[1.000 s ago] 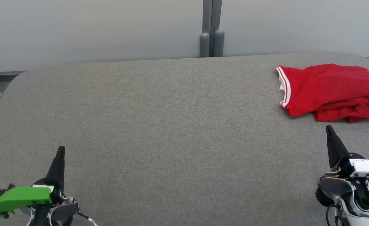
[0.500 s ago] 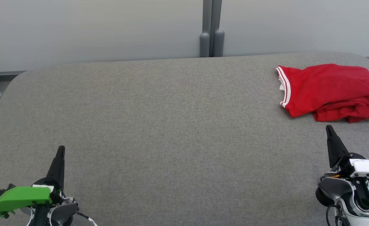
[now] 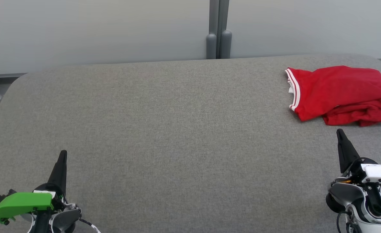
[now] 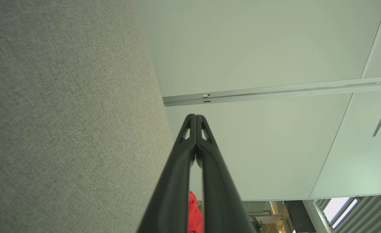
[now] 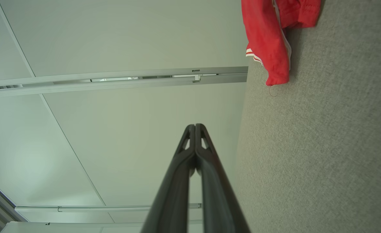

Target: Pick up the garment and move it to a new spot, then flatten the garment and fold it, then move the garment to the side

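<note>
The garment [image 3: 341, 94] is a red piece with white striped trim, lying folded and a little rumpled at the far right of the grey padded table [image 3: 177, 129]; it also shows as the garment [image 5: 268, 38] in the right wrist view and as a red sliver [image 4: 195, 216] in the left wrist view. My right gripper [image 3: 340, 132] rests just short of the garment's near edge, fingers pressed together, nothing held. My left gripper [image 3: 63, 152] sits at the near left, far from the garment, also shut and empty. The wrist views show the left gripper [image 4: 196, 115] and right gripper [image 5: 195, 125] with tips touching.
A pale wall with a grey vertical post [image 3: 218, 32] stands behind the table's far edge. The table's rounded right corner [image 3: 379, 61] lies just beyond the garment. Open grey surface stretches across the middle and left.
</note>
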Controlling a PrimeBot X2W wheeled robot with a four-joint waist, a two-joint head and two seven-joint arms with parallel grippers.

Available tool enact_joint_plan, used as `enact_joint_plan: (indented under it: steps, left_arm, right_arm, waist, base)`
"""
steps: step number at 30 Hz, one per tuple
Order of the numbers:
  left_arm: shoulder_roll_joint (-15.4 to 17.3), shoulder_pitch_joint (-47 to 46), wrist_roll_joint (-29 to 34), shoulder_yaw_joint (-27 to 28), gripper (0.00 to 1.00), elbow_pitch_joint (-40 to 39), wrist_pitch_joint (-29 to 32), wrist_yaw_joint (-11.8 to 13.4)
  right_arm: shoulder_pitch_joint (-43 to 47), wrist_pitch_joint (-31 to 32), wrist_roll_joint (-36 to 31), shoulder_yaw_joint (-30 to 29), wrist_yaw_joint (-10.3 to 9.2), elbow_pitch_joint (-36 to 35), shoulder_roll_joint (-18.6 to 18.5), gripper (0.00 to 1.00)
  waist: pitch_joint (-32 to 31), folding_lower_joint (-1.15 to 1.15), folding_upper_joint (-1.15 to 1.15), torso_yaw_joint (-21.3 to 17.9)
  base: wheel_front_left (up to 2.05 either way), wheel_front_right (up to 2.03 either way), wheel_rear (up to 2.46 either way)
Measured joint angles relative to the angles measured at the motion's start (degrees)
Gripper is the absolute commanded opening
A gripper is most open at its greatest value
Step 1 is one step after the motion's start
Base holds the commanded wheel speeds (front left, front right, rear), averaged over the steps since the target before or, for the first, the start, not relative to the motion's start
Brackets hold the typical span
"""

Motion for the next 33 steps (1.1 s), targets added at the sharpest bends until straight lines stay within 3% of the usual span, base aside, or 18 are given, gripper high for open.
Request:
enact_joint_plan:
  steps: [33]
  left_arm:
    - [0.0, 0.0, 0.0, 0.0, 0.0, -0.1, 0.0, 0.0]
  right_arm:
    - [0.0, 0.0, 0.0, 0.0, 0.0, 0.0, 0.0, 0.0]
  waist:
    - [0.0, 0.0, 0.0, 0.0]
  base:
    - [0.0, 0.0, 0.0]
